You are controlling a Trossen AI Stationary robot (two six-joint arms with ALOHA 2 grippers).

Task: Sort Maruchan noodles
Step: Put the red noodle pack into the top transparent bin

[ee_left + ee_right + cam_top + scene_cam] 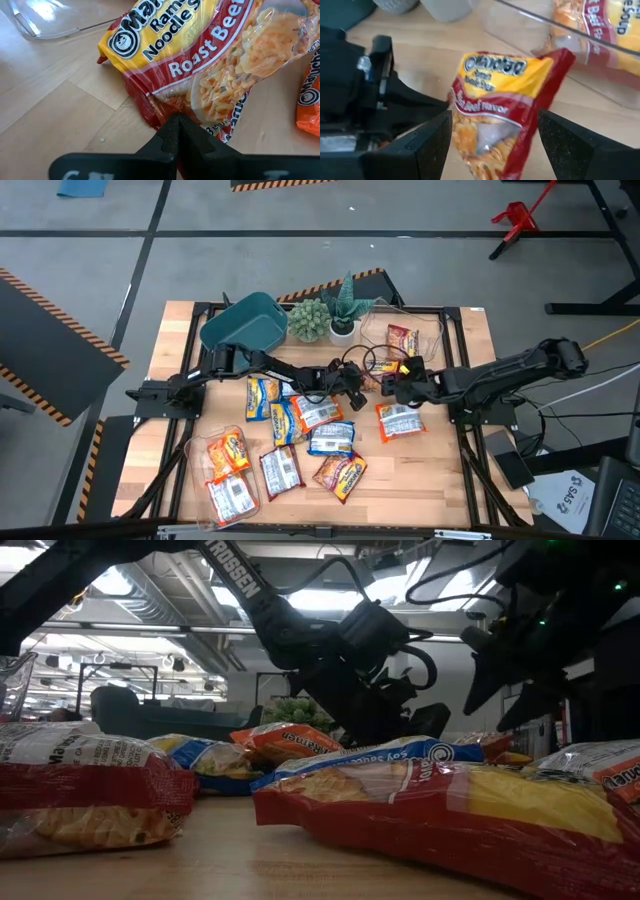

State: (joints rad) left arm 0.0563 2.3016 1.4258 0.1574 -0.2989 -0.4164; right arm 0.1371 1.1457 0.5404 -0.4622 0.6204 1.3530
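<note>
Bright ceiling lights [120, 580] backlight the low view, near packets [450, 800] blur, and glare streaks the glossy wrappers.

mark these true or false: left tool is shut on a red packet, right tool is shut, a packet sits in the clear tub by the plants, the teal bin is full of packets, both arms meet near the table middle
1. The left tool is shut on a red roast beef packet. True.
2. The right tool is shut. False: its fingers stand open, with the red packet between them.
3. A packet lies in the clear tub by the plants. True.
4. The teal bin is full of packets. False: none shows in it.
5. Both arms meet near the table middle. True.
</note>
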